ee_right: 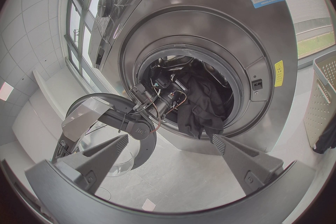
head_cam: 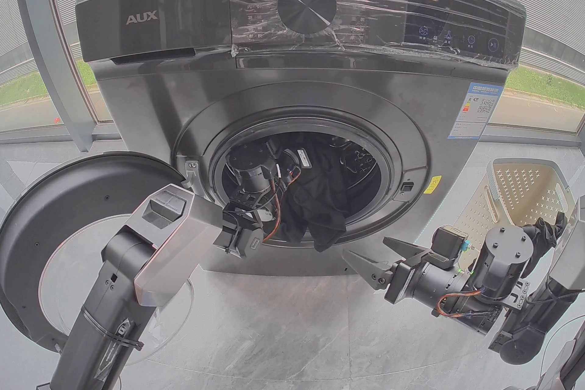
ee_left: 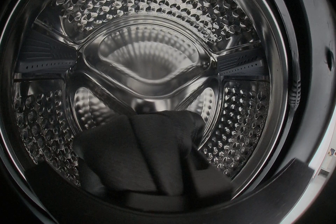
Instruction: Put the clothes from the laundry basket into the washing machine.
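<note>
The dark garment (head_cam: 317, 196) hangs over the lower door lip of the washing machine (head_cam: 183, 99), long axis vertical, half inside the drum (ee_left: 147, 56). Our left arm (head_cam: 164, 239), the nearer one, is in the opening just beside it (its jaws nearly closed; whether they are moving we cannot tell). The right gripper (head_cam: 364, 247), jaws spread and empty, sits below the opening, towards the laundry basket (head_cam: 530, 184).

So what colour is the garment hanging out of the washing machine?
Black, plain with no pattern. The garment shows best in the right wrist view.
</note>
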{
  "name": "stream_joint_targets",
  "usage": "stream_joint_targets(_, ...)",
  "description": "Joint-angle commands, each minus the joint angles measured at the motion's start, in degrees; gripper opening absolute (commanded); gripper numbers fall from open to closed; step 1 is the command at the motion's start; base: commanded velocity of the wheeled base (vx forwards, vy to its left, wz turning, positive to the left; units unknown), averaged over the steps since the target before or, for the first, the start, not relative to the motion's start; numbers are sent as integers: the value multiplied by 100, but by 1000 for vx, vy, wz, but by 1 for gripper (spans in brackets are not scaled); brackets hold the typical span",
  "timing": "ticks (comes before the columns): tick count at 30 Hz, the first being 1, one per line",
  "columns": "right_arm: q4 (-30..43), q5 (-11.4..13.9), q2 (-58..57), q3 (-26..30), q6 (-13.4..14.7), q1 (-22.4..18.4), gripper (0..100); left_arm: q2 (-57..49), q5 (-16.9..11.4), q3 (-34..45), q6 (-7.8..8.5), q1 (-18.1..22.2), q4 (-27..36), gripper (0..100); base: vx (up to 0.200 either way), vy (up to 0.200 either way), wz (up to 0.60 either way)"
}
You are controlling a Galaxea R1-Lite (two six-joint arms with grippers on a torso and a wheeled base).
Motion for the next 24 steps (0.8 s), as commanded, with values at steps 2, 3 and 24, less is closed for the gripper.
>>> stream_joint_targets(2,-1,-2,44,-10,1,-4,100,14,2,44,-27,-19,-19,100,0,0,0)
stream_joint_targets(3,-1,-2,44,-1,1,-4,100,-13,2,114,-27,-19,-19,100,0,0,0)
stream_joint_targets(24,-10,-2,44,51,10,48,100,-1498,-1352,3190,61,-309,1633,100,0,0,0)
